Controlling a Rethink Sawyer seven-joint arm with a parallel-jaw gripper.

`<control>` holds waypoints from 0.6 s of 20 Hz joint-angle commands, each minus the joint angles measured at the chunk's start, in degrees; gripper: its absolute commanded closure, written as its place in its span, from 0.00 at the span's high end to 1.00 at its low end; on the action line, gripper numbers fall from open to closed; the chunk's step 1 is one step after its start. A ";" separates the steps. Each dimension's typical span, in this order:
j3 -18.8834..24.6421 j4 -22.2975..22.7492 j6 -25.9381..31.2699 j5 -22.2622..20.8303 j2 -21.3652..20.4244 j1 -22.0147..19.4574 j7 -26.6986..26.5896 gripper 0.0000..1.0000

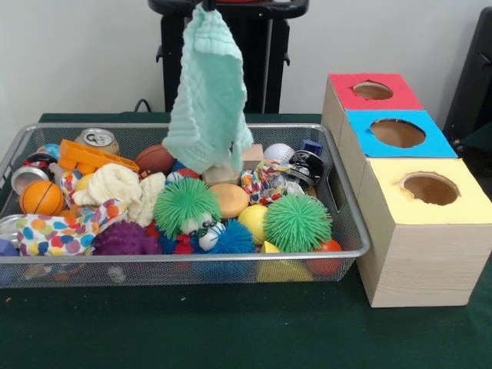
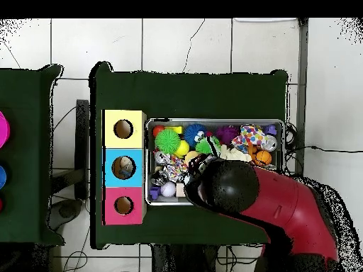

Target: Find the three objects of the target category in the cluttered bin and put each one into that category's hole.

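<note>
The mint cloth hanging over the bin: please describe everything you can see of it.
The mint cloth is a pale green towel with a ribbed, waffle-like weave. It hangs limp in loose folds from the top edge of the front view, pinched at its upper end; the gripper itself is not visible there. Its lower corners dangle above the middle of the bin, just over the toys.

arm (image 2: 298,209): thick, rounded red shell, broad where it enters from the lower right
head of arm (image 2: 228,185): glossy black, dome-shaped, joined straight onto the red shell
pedestal (image 1: 227,54): black column of upright panels, topped by a flat black plate with rounded corners
</note>
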 commanded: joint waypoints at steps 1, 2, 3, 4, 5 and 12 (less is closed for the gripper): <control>4.92 -1.96 8.19 1.63 0.44 -1.90 -2.68 0.00; 4.97 -2.08 8.30 1.63 0.50 -1.95 -2.77 0.00; 5.01 -2.38 8.59 1.64 0.51 -2.01 -2.78 0.00; 5.05 -2.56 8.82 1.66 0.55 -2.02 -2.74 0.00; 5.07 -3.08 9.35 1.63 0.57 -2.11 -2.76 0.00; 5.56 -7.31 14.07 1.35 0.72 -2.46 -3.01 0.00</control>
